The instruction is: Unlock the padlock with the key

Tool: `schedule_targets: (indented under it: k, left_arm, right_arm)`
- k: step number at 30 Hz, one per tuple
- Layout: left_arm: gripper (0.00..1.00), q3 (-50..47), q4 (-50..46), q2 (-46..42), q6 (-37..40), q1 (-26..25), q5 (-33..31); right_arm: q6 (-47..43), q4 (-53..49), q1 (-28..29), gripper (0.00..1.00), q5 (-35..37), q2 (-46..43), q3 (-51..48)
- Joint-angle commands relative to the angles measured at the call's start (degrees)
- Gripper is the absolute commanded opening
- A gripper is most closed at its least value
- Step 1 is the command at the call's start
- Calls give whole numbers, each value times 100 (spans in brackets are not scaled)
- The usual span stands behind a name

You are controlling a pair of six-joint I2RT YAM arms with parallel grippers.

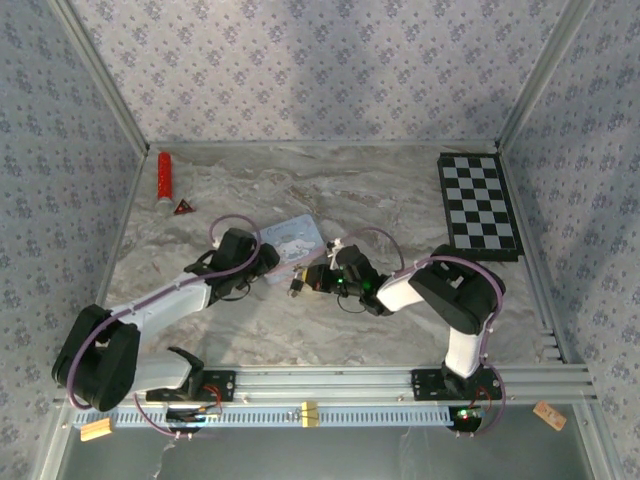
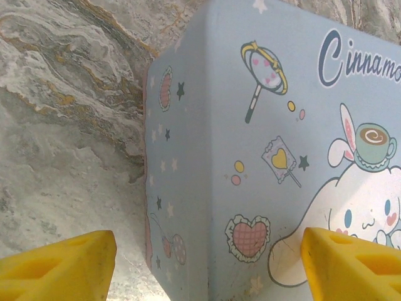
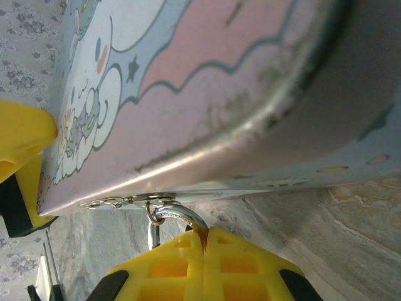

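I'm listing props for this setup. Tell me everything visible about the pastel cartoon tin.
The tin is a flat metal box with rounded corners, pale blue and pink, printed with a white cartoon animal, stars, hearts and lettering. Its rim is scuffed to bare metal. It rests lid shut on the marble table. A metal shackle hangs through its hasp, and the open left gripper straddles one corner.

The left arm (image 1: 165, 297) lies low and reaches from the near left corner toward the middle of the desk (image 1: 400, 200). The left tool (image 2: 207, 266) has its fingers wide apart. The right arm (image 1: 455, 290) bends in toward the middle. The right tool (image 3: 203, 263) has its fingers pressed together.
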Motion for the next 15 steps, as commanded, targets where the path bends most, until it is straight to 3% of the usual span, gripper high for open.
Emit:
schedule_targets:
  k: [1,8,15]
  left_arm:
    - [77,-137,-370,20,-263,-175,-194]
    - [78,-265,-260,-98,-820,-608,-639]
    - [79,-330,-327,-293,-1054,-656,-910]
  right_arm:
    - [349,133,-34,0,223,-161,-133]
    - [1017,618,-36,0,418,-125,-226]
    - [1228,781,-55,0,761,-402,-579]
